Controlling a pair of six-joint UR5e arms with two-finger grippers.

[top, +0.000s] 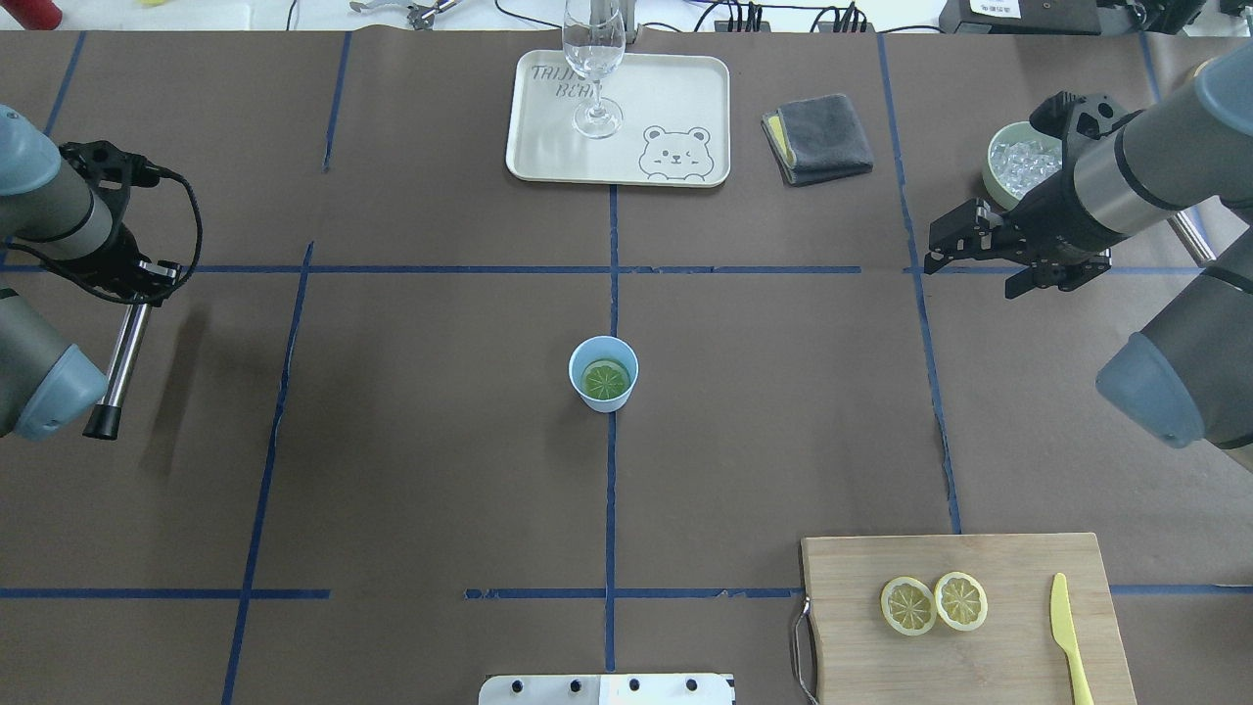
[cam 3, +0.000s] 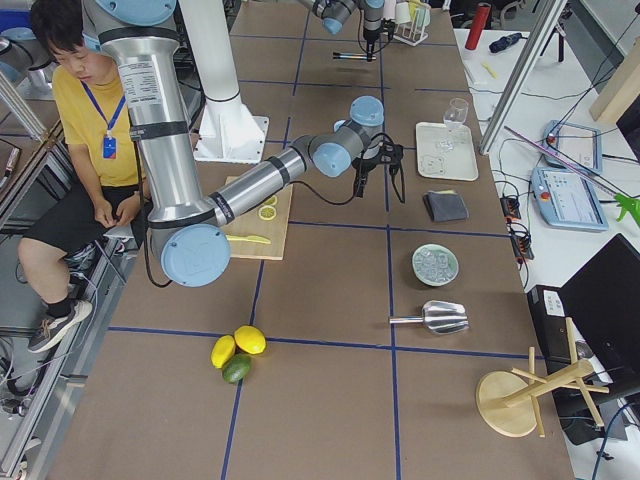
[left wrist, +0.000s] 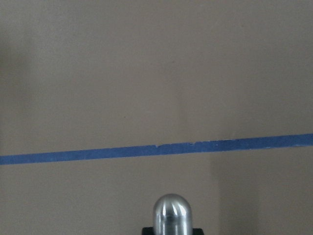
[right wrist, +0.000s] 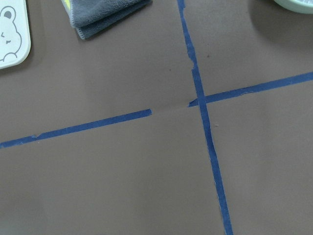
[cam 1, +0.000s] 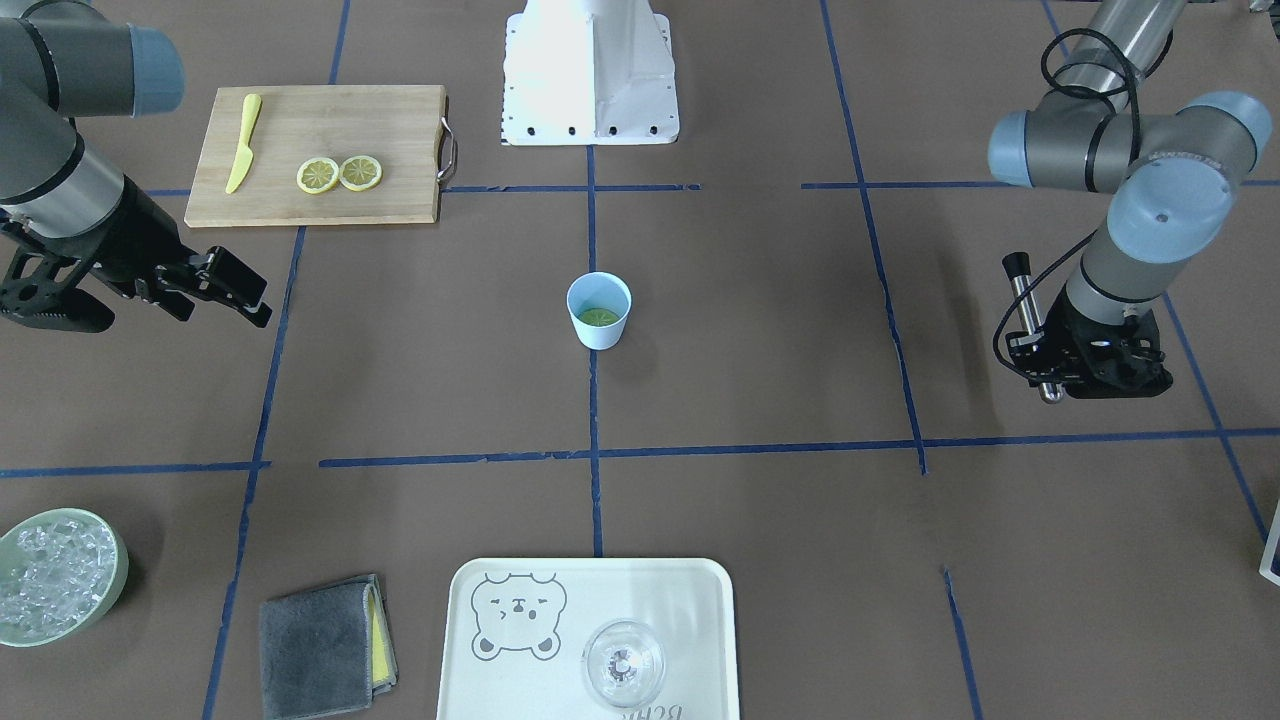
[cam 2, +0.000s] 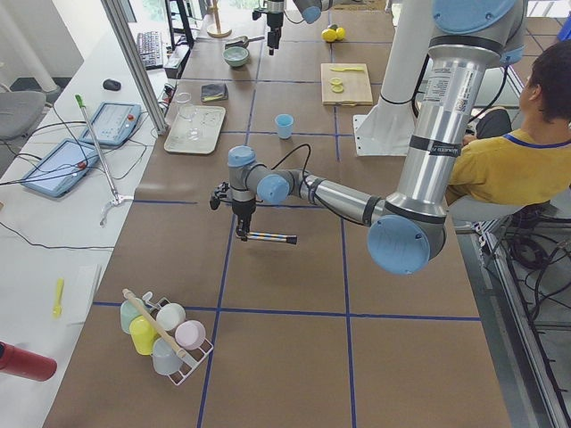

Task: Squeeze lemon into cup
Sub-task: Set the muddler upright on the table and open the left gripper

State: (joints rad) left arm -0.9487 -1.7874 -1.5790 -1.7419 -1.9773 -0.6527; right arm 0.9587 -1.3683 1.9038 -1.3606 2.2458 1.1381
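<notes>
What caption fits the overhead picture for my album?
Lemon slice in the blue cup at mid-table, two more slices on the cutting board, both arms at the sides.

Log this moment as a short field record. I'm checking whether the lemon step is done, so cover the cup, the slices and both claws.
cup: light-blue cup, upright at the table's centre
inside it: one lemon slice, lying flat at the bottom
on the board: two spare slices side by side on the cutting board, with the yellow knife apart from them
left claw: left claw shut on a metal rod, far from the cup
right claw: right claw open, empty, near the ice bowl
</notes>
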